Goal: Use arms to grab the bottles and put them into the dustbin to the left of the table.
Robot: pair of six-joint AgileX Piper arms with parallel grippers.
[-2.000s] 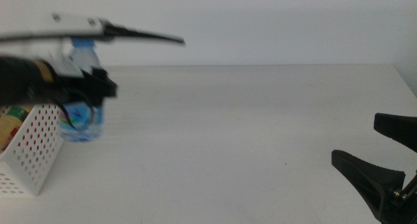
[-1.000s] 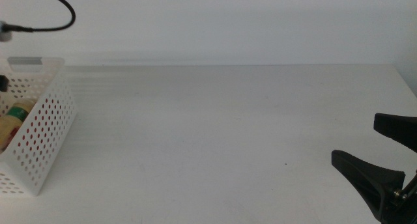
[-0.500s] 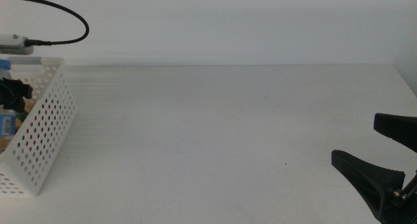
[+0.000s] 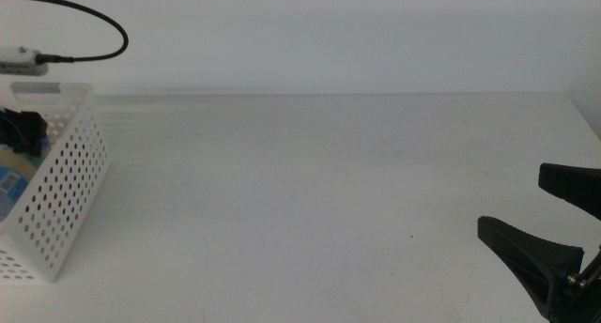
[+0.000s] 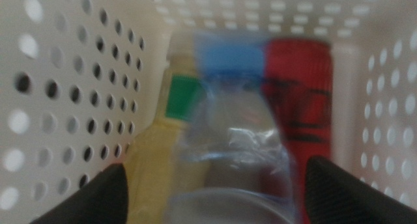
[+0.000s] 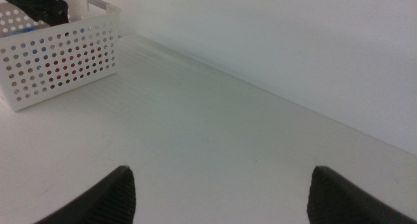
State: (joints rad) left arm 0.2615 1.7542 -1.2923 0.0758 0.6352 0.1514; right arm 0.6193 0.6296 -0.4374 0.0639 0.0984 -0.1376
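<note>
The white perforated dustbin [image 4: 66, 182] stands at the table's left edge. My left gripper [image 4: 23, 130] hangs over its inside, trailing a black cable. In the left wrist view the jaws of that gripper [image 5: 216, 165] stand wide apart and open. Below them lies the clear water bottle [image 5: 241, 133] with its blue cap, not touching either jaw. A yellowish bottle [image 5: 156, 159] with a green band and a red can [image 5: 303, 94] flank it inside the dustbin [image 5: 65, 68]. My right gripper [image 4: 512, 206] waits open at the table's right front, holding nothing.
The white table [image 4: 310, 192] stretches from the dustbin to the right gripper. The right wrist view shows the dustbin [image 6: 58, 55] far off, with the left gripper [image 6: 39, 6] above it, and a pale wall behind the table.
The left gripper carried the water bottle from beside the dustbin to over it and down inside. Its jaws now stand apart from the bottle. The right arm has not moved.
</note>
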